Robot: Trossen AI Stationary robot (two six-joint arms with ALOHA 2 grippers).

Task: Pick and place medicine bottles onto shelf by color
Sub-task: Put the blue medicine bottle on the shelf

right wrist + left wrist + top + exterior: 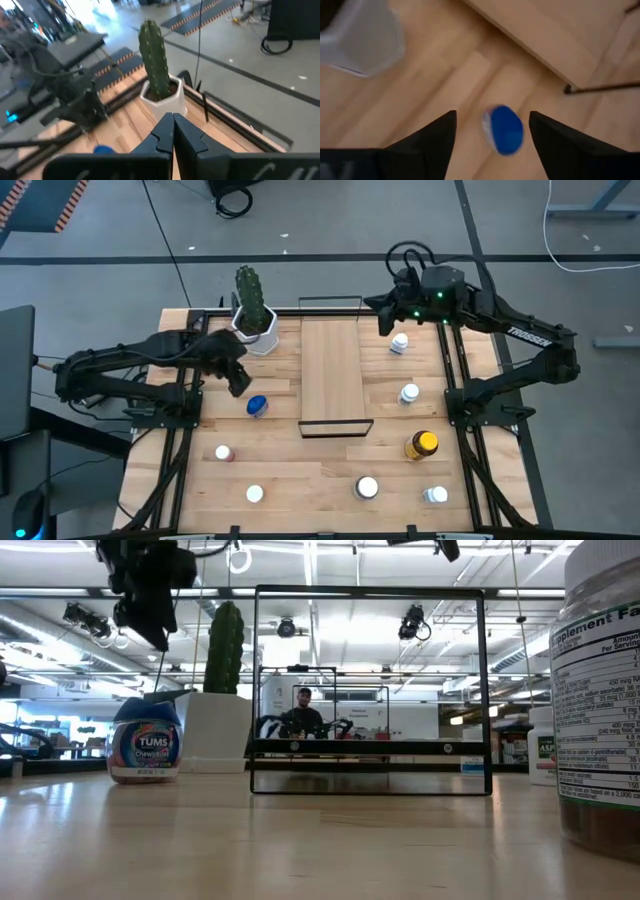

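Observation:
The blue-lidded bottle point(257, 406) stands upright on the table left of the shelf; in the low view it shows as a Tums bottle point(145, 745). My left gripper point(238, 383) hovers open just above and to the far-left of it; in the left wrist view the blue lid point(503, 129) shows between the two fingers, below them. My right gripper point(382, 320) is shut, raised near the table's far edge, by a white-capped bottle point(400, 343). The light-wood shelf point(331, 370) lies in the table's middle, black wire rails at both short ends. Other bottles stand around it.
A white pot with a green cactus point(254, 312) stands at the far left, close to my left gripper. White-capped bottles point(409, 393) point(367, 487) point(254, 494) point(435, 495), a pinkish one point(222, 452) and the amber yellow-capped one point(422, 444) stand along the right and near sides.

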